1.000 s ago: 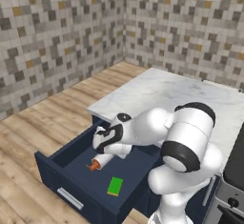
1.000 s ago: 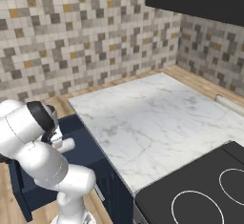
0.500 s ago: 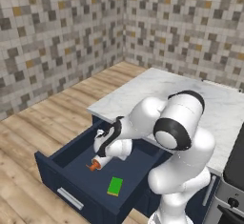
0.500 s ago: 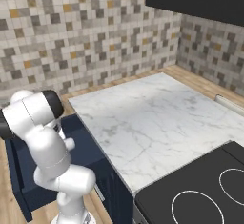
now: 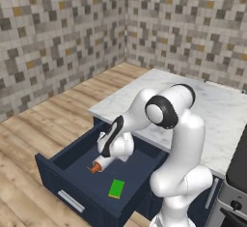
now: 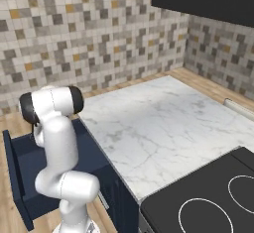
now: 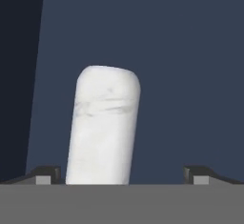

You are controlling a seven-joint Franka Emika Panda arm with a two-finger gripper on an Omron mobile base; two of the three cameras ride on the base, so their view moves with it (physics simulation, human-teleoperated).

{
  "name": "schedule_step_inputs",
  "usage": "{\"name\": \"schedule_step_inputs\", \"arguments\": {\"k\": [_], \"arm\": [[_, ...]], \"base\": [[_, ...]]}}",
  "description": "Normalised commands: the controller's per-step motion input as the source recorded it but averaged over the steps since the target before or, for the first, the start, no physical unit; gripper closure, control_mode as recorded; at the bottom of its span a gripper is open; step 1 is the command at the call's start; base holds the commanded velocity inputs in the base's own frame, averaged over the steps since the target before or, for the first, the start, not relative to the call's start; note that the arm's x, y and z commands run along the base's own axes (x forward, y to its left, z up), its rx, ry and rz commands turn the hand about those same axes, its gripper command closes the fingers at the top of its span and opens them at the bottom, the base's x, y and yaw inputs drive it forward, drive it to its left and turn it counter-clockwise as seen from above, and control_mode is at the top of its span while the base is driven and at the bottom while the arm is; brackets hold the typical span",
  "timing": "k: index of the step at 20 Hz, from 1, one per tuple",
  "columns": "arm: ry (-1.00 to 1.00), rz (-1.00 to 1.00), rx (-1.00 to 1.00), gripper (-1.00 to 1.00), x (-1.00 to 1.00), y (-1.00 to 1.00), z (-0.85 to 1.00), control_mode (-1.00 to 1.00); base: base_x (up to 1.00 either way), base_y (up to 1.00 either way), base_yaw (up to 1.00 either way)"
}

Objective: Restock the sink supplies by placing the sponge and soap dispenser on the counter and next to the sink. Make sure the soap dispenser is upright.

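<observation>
One arm bent down into open drawer (image 5: 58,165); fingers (image 7: 47,174) spread wide either side of soap dispenser (image 7: 103,125), not gripping. Dispenser lies on drawer floor; sponge (image 5: 116,189) nearby.

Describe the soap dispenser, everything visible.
The soap dispenser is a small pale grey-white cylinder with an orange-red pump top. It lies on its side on the floor of the open navy drawer, pump toward the drawer front. The gripper is right over its body; fingertips straddle it in the hand view, contact unclear.
</observation>
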Motion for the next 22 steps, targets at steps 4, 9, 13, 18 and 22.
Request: {"name": "schedule_step_inputs", "arguments": {"k": [4,9,13,18,22], "arm": [[0.1,0.0,-0.02,-1.0,0.34,0.07,-0.39,-1.0],[0.09,-0.02,-0.03,-1.0,0.35,0.15,-0.23,-1.0],[0.04,-0.06,-0.02,-1.0,0.28,0.31,-0.04,-1.0],[0.04,-0.04,-0.03,-1.0,0.17,0.29,-0.2,-1.0],[0.01,0.0,-0.01,-1.0,0.01,0.09,-0.44,-1.0]], "base": [[0.0,0.0,0.0],[0.0,0.0,0.0],[0.0,0.0,0.0],[0.0,0.0,0.0],[0.0,0.0,0.0]]}}
